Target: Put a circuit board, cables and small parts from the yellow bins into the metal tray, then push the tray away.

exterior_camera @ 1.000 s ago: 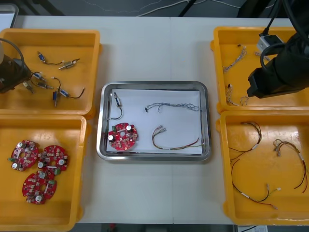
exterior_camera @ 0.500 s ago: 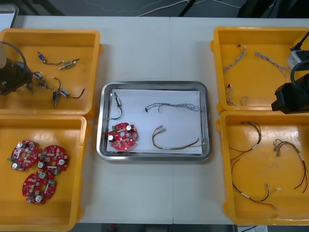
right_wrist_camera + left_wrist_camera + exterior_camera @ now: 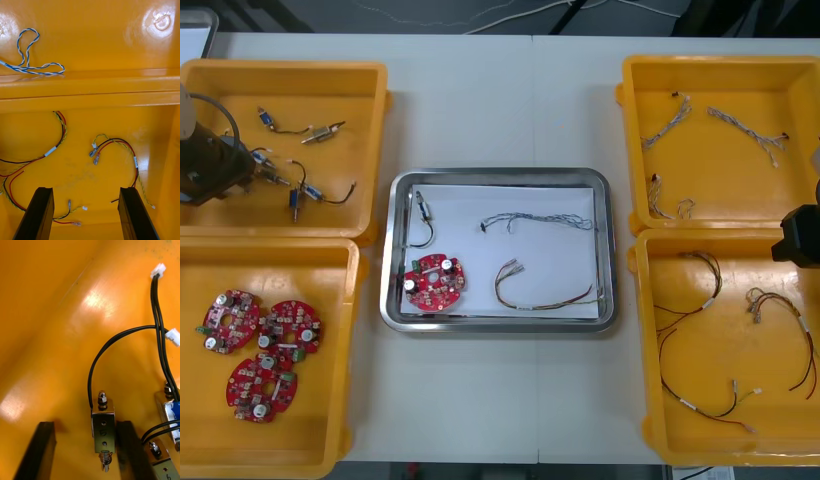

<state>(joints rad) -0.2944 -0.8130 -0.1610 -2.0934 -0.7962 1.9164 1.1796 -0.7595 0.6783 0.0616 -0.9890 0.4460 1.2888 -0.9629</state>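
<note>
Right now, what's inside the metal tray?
One red circuit board, a black cable, a blue-and-white cable and a red-and-yellow cable, on white inside the tray; anything under the board is hidden.

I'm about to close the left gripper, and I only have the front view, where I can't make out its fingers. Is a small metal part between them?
Observer: Yes. The left gripper is open, and a small metal part sits between its fingers, nearer one of them.
Operator: Anything else close by?
Observer: A second small metal part lies just outside that nearer finger.
Operator: And the right gripper?
Observer: The right gripper is open over the red and yellow cables in a yellow bin.
</note>
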